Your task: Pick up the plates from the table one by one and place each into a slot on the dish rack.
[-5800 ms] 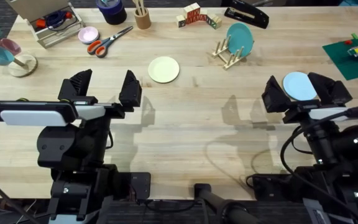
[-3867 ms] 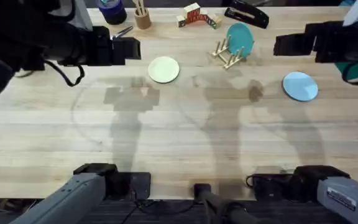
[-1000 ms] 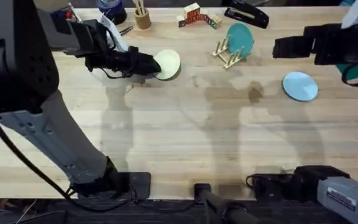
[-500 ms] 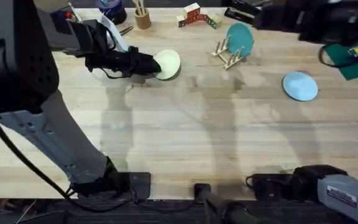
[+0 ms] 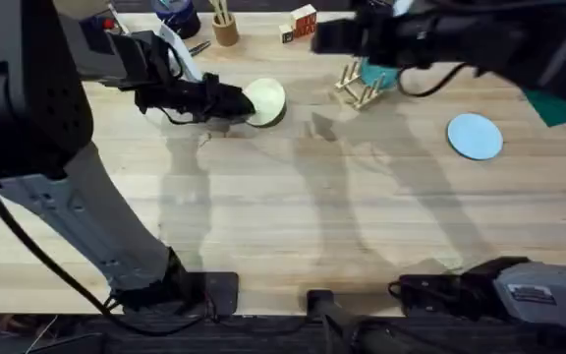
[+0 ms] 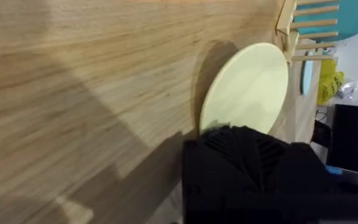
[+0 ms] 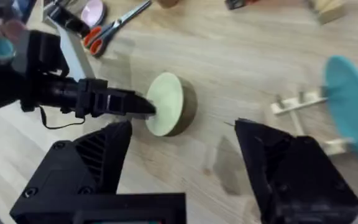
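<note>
two plates to rack. cream plate (image 5: 263, 102) tipped up on edge on the table (image 5: 283, 226), its near rim pinched in the left gripper (image 5: 234, 103); jaws clamped on it. blue plate (image 5: 475, 136) lies flat, well apart, to the right. rack (image 5: 360, 87) already holds a teal plate (image 5: 376, 74). right gripper (image 7: 185, 155) hangs near the rack, jaws wide apart. judgement: thin plastic, light, stiff, likely slick; only the rim offers a hold, and a shallow pinch could let it swivel.

one plate (image 5: 265, 100) left of dish rack (image 5: 358, 87) — tilted off table (image 5: 263, 216) | other plate (image 5: 475, 135) right — flat
</note>
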You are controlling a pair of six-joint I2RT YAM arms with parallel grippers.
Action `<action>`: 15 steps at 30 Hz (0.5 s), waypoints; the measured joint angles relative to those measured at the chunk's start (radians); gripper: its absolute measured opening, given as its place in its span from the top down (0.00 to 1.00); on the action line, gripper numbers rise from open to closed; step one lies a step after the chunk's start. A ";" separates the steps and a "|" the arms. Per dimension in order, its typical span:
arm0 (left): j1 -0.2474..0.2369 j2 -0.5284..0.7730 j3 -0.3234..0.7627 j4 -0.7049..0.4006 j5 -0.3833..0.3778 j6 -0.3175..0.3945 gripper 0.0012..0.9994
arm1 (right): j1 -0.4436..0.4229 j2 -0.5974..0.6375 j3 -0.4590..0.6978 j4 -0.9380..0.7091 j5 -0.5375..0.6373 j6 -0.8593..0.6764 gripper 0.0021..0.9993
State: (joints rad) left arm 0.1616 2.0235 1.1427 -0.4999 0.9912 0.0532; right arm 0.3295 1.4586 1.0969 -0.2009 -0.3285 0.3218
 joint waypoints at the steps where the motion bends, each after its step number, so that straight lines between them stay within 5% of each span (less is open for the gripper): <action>1: 0.000 0.000 0.000 0.000 0.000 0.000 0.96 | 0.013 0.024 0.000 0.018 -0.002 0.013 0.01; 15: 0.000 0.000 0.000 -0.001 0.000 0.000 0.96 | 0.103 0.279 0.000 0.262 -0.002 0.166 0.01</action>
State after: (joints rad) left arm 0.1616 2.0235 1.1427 -0.5007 0.9909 0.0532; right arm 0.4326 1.7378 1.0969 0.0612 -0.3309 0.4883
